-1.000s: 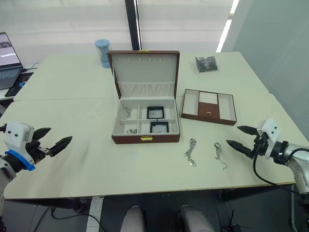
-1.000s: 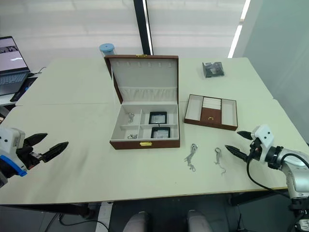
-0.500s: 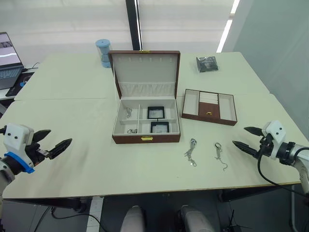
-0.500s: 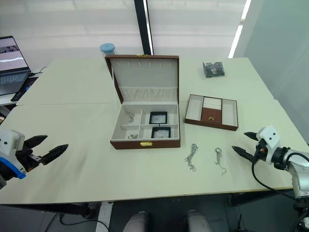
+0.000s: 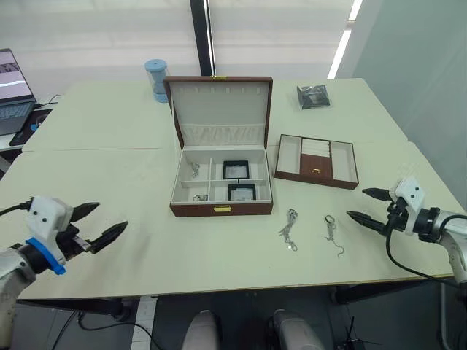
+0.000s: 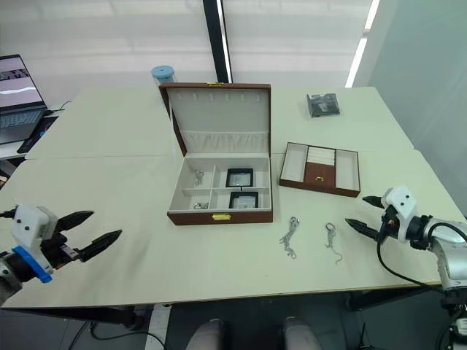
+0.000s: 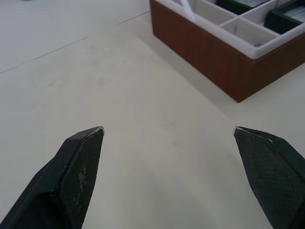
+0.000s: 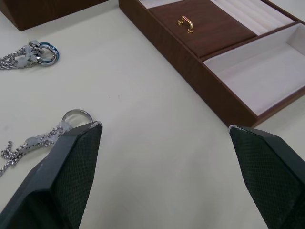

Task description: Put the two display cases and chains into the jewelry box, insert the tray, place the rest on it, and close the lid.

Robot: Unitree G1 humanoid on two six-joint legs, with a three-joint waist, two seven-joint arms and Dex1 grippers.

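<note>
The jewelry box (image 5: 197,210) stands open at mid-table, its lid (image 5: 219,102) upright behind it. Both display cases (image 5: 235,170) (image 5: 241,192) lie in its right compartments, and two chains (image 5: 194,170) (image 5: 198,197) in its left ones. Two more chains (image 5: 288,227) (image 5: 332,233) lie on the table in front of the tray (image 5: 315,177), which sits to the right of the box. My right gripper (image 5: 357,203) is open, just right of the nearer chain (image 8: 33,140), facing the tray (image 8: 190,71). My left gripper (image 5: 109,216) is open and empty, far left of the box (image 7: 209,62).
A dark crinkly packet (image 5: 312,95) lies at the back right. A blue cylinder (image 5: 155,78) stands behind the lid's left corner. A laptop (image 5: 11,87) sits at the far left. The table's front edge runs just below both grippers.
My left gripper has moved right, closer to the box. My right gripper drew back to the right, then came slightly left again toward the chain. Both stay open.
</note>
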